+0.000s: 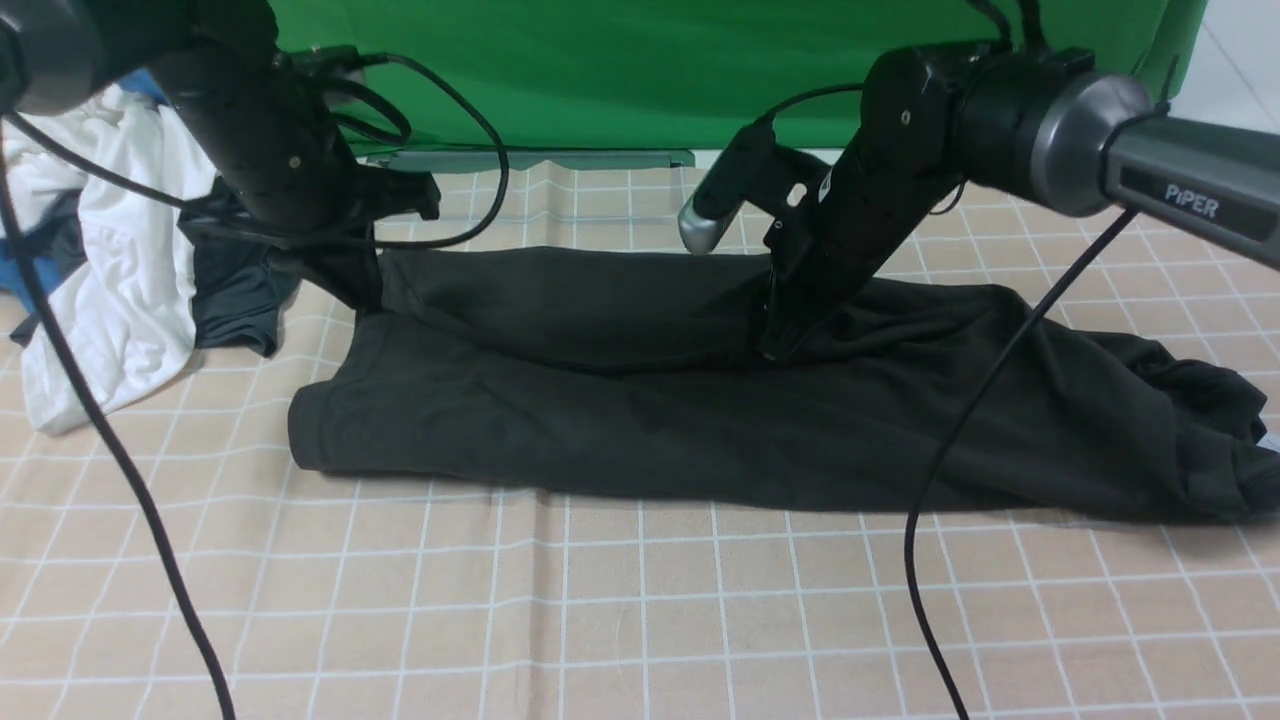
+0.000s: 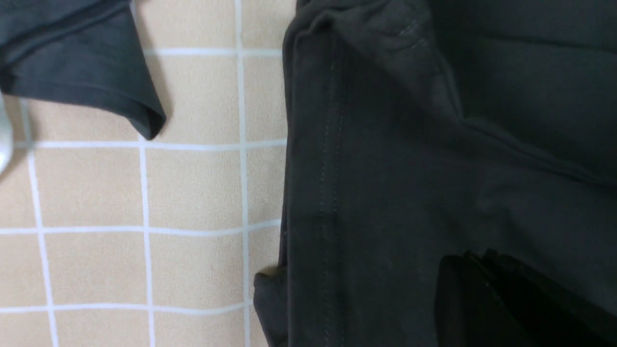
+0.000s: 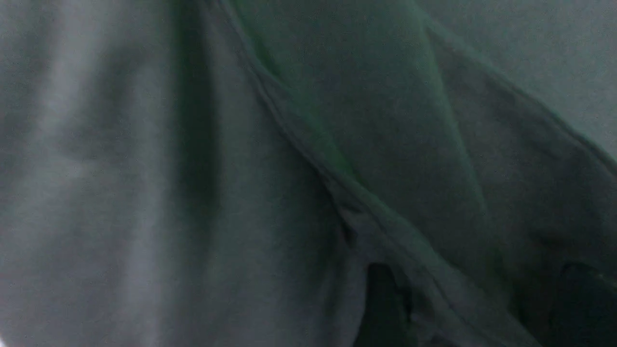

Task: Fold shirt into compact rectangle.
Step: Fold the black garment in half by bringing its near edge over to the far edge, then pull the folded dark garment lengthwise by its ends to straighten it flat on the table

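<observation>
The black shirt [image 1: 700, 410] lies folded into a long band across the checked tablecloth, its right end bunched up. My left gripper [image 1: 352, 290] points down at the band's far left corner. In the left wrist view its fingertips [image 2: 475, 262] are pressed together over the shirt [image 2: 385, 193] near its stitched hem, shut, with a pinch of cloth between them. My right gripper [image 1: 775, 345] is pressed into the middle of the shirt. In the right wrist view its two dark fingers [image 3: 385, 303] stand wide apart, open, and a seamed ridge of the shirt [image 3: 299, 135] runs between them.
A heap of white cloth [image 1: 120, 290], blue cloth and a dark grey-green garment [image 1: 235, 300] lies at the far left, its hem [image 2: 82, 62] close to the shirt's edge. A green backdrop [image 1: 640, 70] closes the far side. Black cables [image 1: 960, 440] hang over the cloth.
</observation>
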`<state>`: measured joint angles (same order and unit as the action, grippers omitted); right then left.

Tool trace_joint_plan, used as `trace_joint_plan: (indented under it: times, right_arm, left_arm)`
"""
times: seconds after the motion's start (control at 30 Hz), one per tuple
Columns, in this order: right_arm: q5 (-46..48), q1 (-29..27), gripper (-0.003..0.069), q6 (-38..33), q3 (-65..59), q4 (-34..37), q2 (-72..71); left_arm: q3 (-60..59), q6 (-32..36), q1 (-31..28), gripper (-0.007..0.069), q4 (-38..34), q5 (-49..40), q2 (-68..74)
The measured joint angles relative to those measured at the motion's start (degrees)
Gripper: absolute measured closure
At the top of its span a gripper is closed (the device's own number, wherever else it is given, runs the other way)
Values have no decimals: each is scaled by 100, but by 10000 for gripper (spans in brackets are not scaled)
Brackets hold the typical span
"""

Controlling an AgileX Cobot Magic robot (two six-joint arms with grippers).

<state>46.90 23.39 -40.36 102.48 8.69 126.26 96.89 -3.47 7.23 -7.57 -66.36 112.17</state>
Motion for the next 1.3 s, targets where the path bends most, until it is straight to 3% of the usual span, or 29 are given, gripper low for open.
trace_joint_plan:
  times: [0.1, 0.23, 0.33, 0.43, 0.9, 1.13, 1.3]
  right_arm:
    - [-18, 0, 215, -37, 0, -7, 107]
    - [-47, 0, 307, -38, 0, -12, 188]
    - [-179, 0, 529, -104, 0, -12, 208]
    - [-307, -6, 596, -42, 0, -12, 195]
    - [-1152, -178, 600, -32, 347, -58, 57]
    - [-1669, -240, 580, 408, 347, -54, 301]
    - [-2319, -264, 476, 887, 341, -54, 357]
  left_arm:
    - [-20, 0, 11, 606, -1, 54, -149]
    - [-24, 0, 11, 606, -3, 123, -212]
    - [-24, 0, 11, 606, -22, 167, -229]
    - [-30, 0, 11, 606, -23, 174, -229]
    - [-30, 6, 21, 606, -39, 135, -229]
    - [-30, 6, 21, 606, -44, 120, -229]
    - [-30, 6, 21, 606, -44, 58, -229]
